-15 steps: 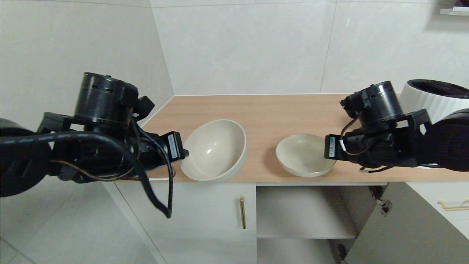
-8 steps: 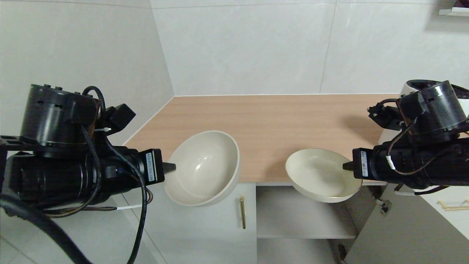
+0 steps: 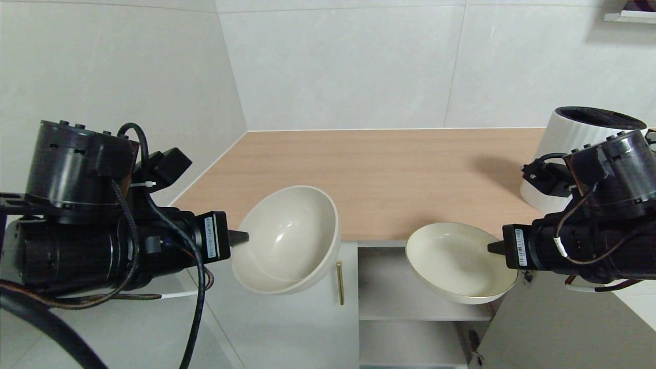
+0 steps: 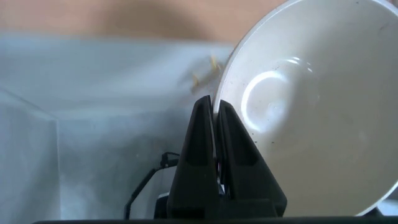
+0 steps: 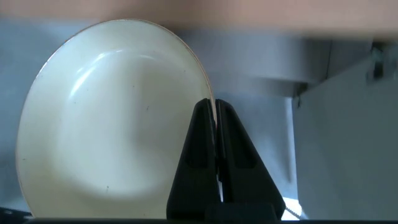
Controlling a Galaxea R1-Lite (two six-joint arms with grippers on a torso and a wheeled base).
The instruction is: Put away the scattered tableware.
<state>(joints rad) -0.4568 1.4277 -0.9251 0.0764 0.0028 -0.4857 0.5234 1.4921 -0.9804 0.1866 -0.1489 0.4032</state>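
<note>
Two bowls hang off the counter (image 3: pixel 379 169).

Head view: my left pincer (image 3: pixel 241 237) is clamped on the deep bowl (image 3: pixel 287 241) and my right pincer (image 3: pixel 492 247) on the shallow bowl (image 3: pixel 456 261), the latter in front of the open cabinet shelf (image 3: pixel 405 302).

Left wrist view: thin rim pinch, bowl tilted. I judge it could swivel or slip out.

Right wrist view: same edge grip. Knocking the shelf edge could pry it loose.

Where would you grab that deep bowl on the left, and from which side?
The deep bowl is best pinched by its thin rim, coming from the robot's left side, as the left gripper does now: jaws shut on the wall, one inside, one outside. The body is too wide and round to span across. It is held tilted in front of the counter, with the near rim towards that gripper.
</note>
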